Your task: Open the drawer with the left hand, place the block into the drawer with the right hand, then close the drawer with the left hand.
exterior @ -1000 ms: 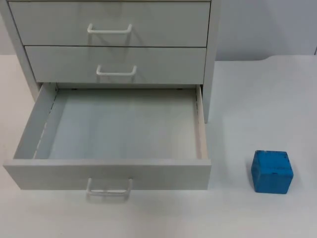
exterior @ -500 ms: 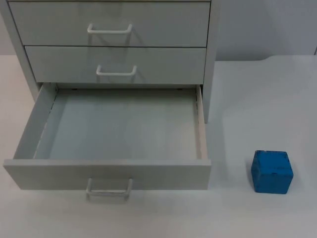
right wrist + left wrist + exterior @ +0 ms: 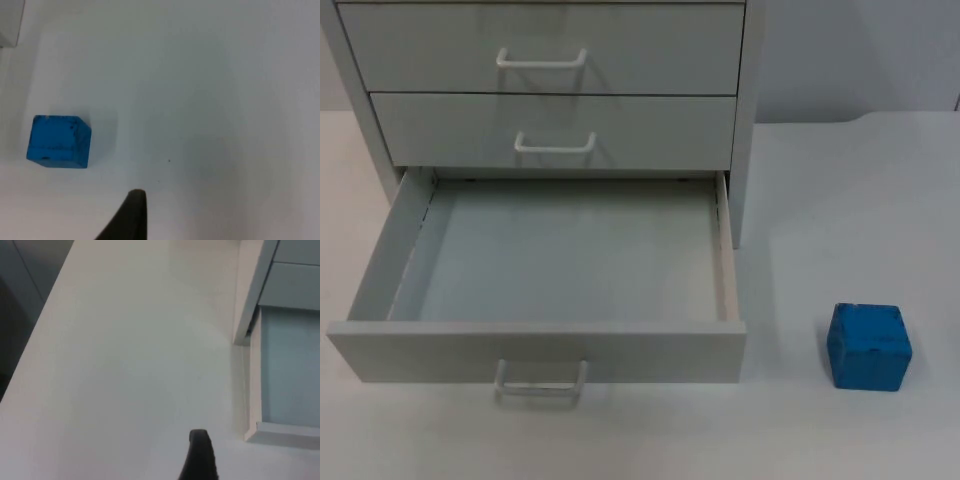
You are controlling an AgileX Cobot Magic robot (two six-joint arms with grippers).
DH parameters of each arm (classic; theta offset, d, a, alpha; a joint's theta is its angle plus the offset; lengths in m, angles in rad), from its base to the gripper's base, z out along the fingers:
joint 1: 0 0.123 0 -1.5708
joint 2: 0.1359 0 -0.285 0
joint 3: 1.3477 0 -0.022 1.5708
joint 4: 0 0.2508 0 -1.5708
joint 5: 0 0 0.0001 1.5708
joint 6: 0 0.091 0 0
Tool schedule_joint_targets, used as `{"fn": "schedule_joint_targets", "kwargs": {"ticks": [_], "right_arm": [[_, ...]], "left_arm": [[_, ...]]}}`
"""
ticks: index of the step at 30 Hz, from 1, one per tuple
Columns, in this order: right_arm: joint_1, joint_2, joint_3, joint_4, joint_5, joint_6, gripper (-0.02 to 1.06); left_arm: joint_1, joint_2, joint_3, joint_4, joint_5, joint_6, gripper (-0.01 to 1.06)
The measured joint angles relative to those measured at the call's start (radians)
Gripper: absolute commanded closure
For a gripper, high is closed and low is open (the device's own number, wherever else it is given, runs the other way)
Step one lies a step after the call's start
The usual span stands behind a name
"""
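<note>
Block (image 3: 869, 346) sits on bare tabletop (image 3: 840, 200), on the cabinet's right, well apart from the drawer (image 3: 560, 255) and roughly level w/ its front panel. Blue cube, resting flat, so no long axis to line up with. Also seen in right wrist view (image 3: 59, 141), off to one side of the black fingertip, not in line w/ it.

Drawer = bottom one of three, pulled far out, inside bare, handle (image 3: 540, 381) facing the camera. Step 1 looks done; block not yet touched.

Right gripper (image 3: 131, 215): one fingertip visible, above the tabletop near the block but not over it. Can't tell if jaws are spread or pressed together. Nothing seen in them.

Left gripper (image 3: 200, 455): one fingertip, over bare tabletop beside the drawer's left side; can't tell if it's moving or waiting. Jaw state can't be told either.

Key relation: right arm is the nearer one by far; block lies sideways from its fingertip, so prob needs a lateral shift to centre over the cube, then descent. After the pick, carry goes left toward the drawer opening, over its right side wall (image 3: 724, 250).
</note>
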Motion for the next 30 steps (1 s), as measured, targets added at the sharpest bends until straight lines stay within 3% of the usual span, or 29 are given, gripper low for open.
{"fn": "schedule_joint_targets", "kwargs": {"ticks": [7, 9, 11, 17, 24, 30], "right_arm": [[0.000, 0.000, 0.000, 0.062, 0.002, -0.086, -0.01], [0.000, 0.000, 0.000, 0.069, 0.002, -0.104, -0.01], [0.000, 0.000, 0.000, 0.070, 0.004, -0.109, -0.01], [0.031, 0.000, 0.000, 0.074, 0.021, -0.163, -0.01], [0.183, 0.015, 0.000, 0.074, 0.025, -0.224, -0.01], [0.285, 0.163, -0.059, 0.055, 0.049, -0.228, -0.01]], "left_arm": [[0.000, -0.092, 0.000, -0.043, 0.076, 0.091, 0.41], [0.000, -0.107, 0.000, -0.057, 0.088, 0.118, 0.26], [0.000, -0.109, 0.000, -0.068, 0.096, 0.127, -0.01], [0.000, -0.109, 0.000, -0.082, 0.119, 0.137, 0.00], [0.000, -0.109, 0.000, -0.082, 0.122, 0.137, 0.00], [0.000, -0.109, 0.000, -0.082, 0.125, 0.141, 0.00]]}}
